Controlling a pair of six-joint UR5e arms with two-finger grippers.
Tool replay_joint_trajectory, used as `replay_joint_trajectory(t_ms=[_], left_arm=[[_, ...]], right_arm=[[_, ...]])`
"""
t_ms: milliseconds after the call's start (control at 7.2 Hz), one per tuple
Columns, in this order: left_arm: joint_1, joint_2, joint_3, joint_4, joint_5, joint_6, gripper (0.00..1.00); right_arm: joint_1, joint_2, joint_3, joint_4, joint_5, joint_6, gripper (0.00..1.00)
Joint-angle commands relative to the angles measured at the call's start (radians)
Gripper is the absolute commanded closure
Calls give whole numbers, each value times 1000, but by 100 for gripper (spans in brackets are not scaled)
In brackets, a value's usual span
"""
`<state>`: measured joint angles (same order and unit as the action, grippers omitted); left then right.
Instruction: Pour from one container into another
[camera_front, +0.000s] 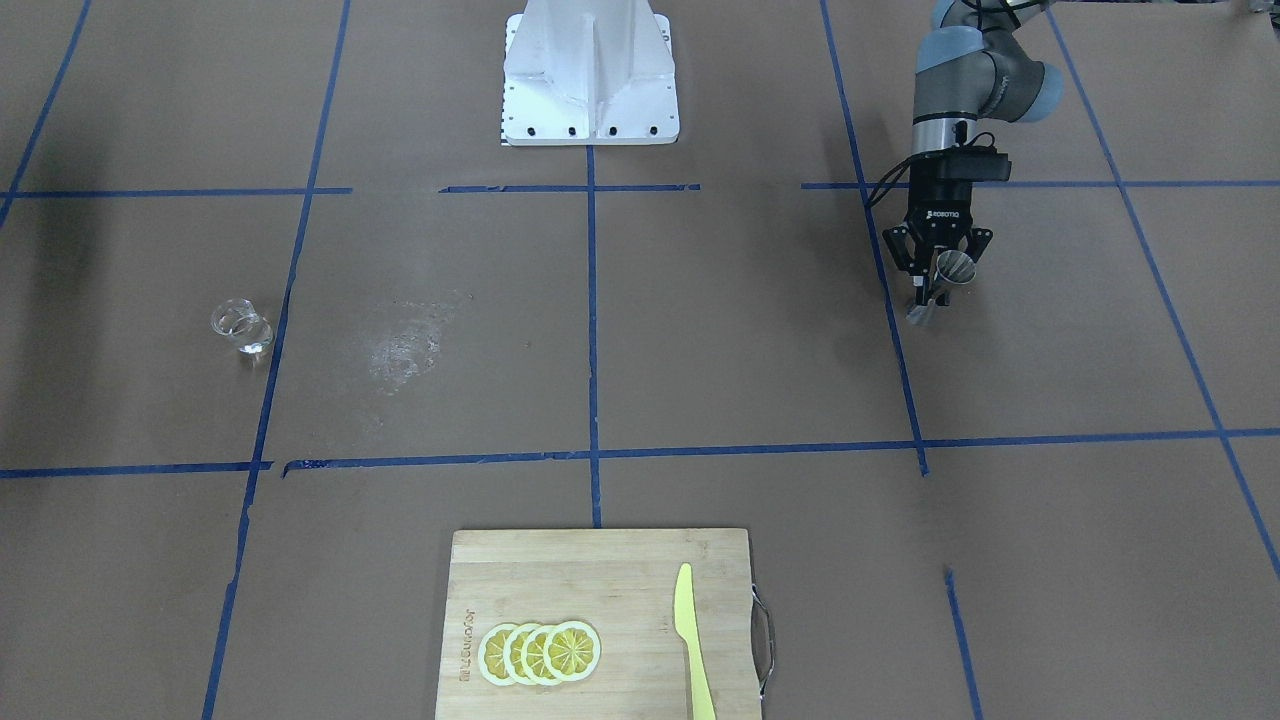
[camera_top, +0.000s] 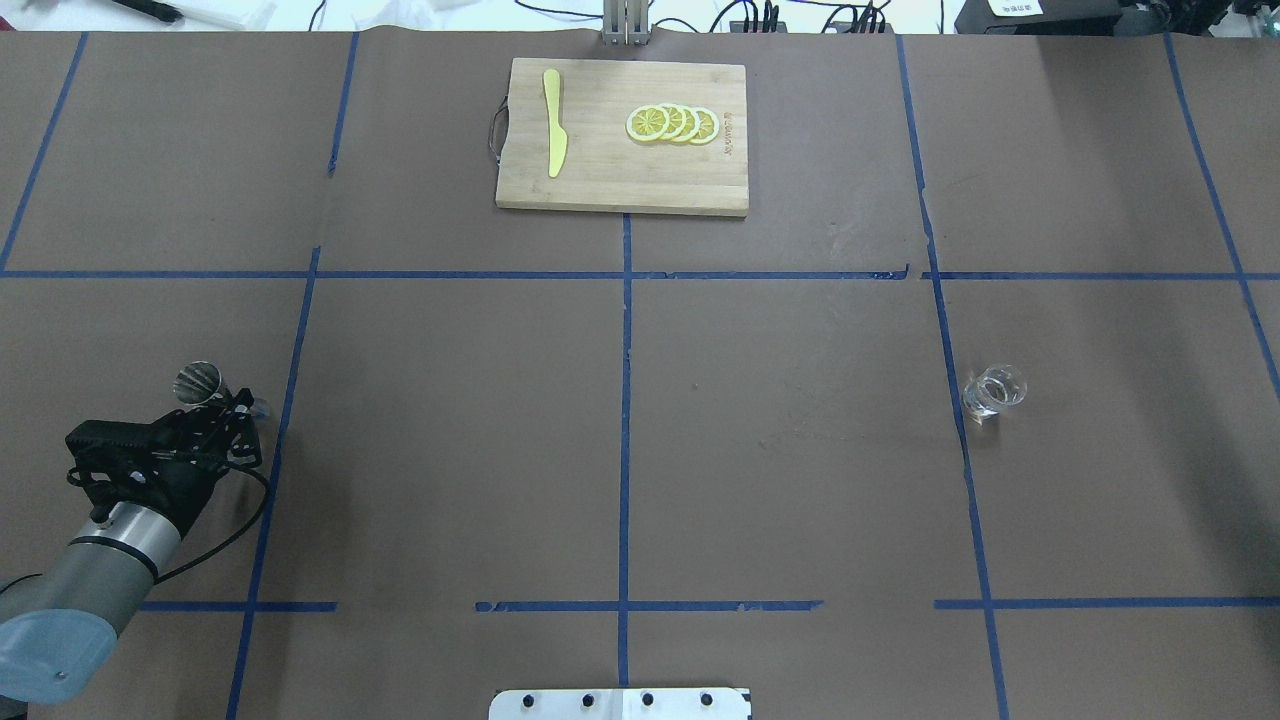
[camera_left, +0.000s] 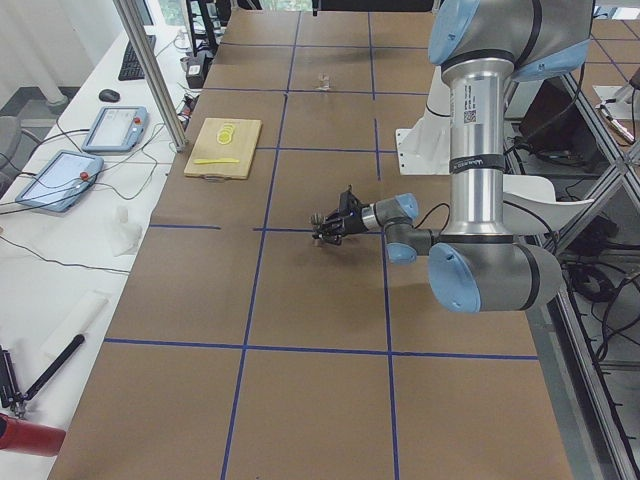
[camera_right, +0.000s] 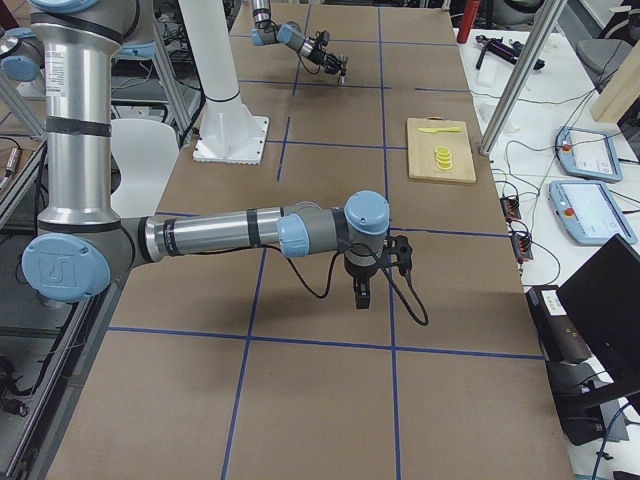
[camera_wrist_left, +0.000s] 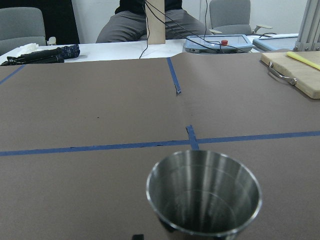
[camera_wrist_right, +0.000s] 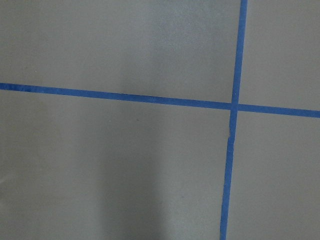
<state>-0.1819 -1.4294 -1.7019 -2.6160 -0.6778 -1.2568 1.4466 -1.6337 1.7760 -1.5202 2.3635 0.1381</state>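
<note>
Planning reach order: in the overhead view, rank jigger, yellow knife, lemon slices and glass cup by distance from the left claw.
1. Jigger, held in the left claw.
2. Yellow knife, left side of the cutting board.
3. Lemon slices, right side of that board.
4. Glass cup, far across on the right.

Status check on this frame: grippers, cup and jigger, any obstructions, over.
Left gripper shut on jigger. Right gripper: empty; cannot tell if open or closed, side view only. Glass cup stands alone across the table. Cutting board at far edge, not between them.
</note>
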Motion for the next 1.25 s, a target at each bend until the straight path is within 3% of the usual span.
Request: replay_joint_trajectory(t_ms=[0, 1112], left_arm=[[7, 0, -4, -12, -2, -1, 100], [9, -23, -12, -119, 41, 1, 100]], right_arm=[[0, 2, -1, 0, 0, 0, 0], [0, 5, 13, 80, -3, 49, 0]])
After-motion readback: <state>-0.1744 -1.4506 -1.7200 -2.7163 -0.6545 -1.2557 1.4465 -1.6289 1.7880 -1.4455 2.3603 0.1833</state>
